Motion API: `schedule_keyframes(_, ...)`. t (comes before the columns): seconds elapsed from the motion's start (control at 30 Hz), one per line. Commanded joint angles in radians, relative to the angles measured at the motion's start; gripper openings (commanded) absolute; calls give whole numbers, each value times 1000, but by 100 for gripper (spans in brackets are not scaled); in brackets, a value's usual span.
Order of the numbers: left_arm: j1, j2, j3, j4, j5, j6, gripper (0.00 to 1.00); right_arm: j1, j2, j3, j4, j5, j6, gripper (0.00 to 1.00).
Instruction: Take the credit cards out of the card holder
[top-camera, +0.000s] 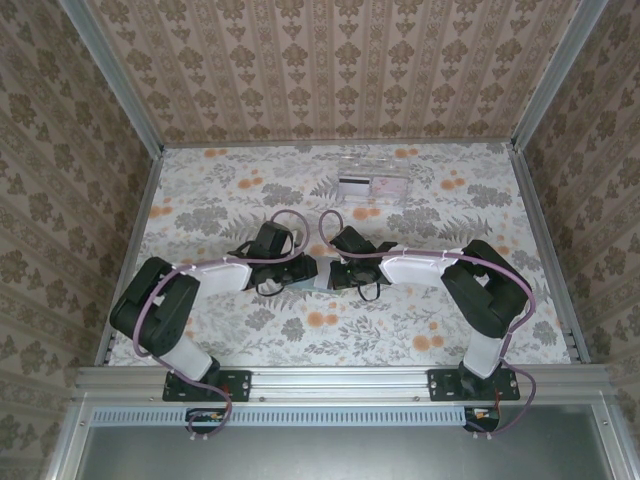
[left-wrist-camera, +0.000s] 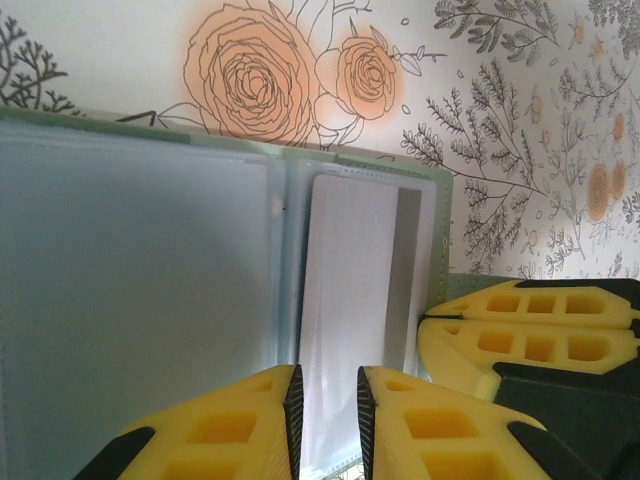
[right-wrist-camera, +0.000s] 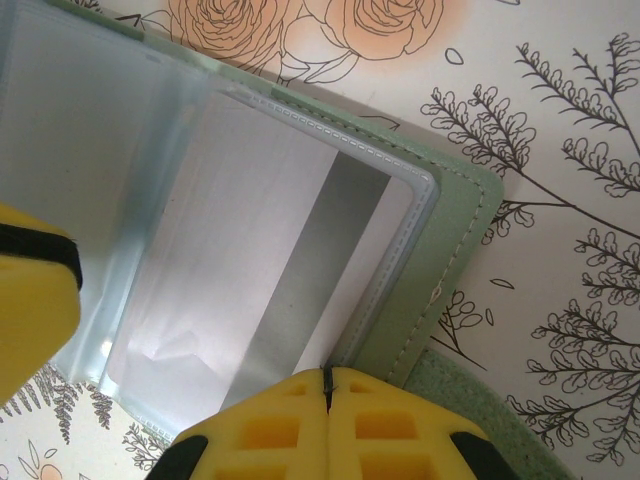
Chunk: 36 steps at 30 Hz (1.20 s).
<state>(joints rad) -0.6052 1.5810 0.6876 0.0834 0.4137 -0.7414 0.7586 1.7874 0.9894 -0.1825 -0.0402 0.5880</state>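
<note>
Only my right pincer crowds one edge of the card holder (right-wrist-camera: 455, 250). My right pincer (right-wrist-camera: 327, 385) is closed right at that rim and sits just beside the left pincer (left-wrist-camera: 328, 400), so I see no room to pass between them. Beyond the holder a clear tray (top-camera: 372, 185) stands well apart. The worktop (top-camera: 200, 190) lies open on either side of the holder.
</note>
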Motion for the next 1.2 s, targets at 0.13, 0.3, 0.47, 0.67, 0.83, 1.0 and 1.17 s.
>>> schedule_keyframes(0.13, 1, 53, 30, 34, 30, 7, 23, 9, 31, 6, -12, -13, 15, 2)
schedule_keyframes(0.3, -2, 75, 33, 58, 48, 1, 22, 10, 30, 5, -12, -12, 13, 2)
schedule_keyframes(0.47, -5, 89, 35, 56, 50, 2, 21, 11, 30, 3, -8, -14, 15, 2)
schedule_keyframes(0.67, -15, 115, 49, 8, 20, 18, 22, 9, 28, 3, -9, -15, 15, 2)
schedule_keyframes(0.83, -42, 132, 66, -51, -23, 48, 22, 9, 27, 3, -11, -15, 16, 2)
schedule_keyframes(1.0, -42, 118, 36, 8, 5, 24, 16, 9, 29, 3, -11, -14, 15, 2)
schedule_keyframes(1.17, -23, 73, 15, 27, 20, 5, 16, 10, 27, -3, -10, -10, 16, 2)
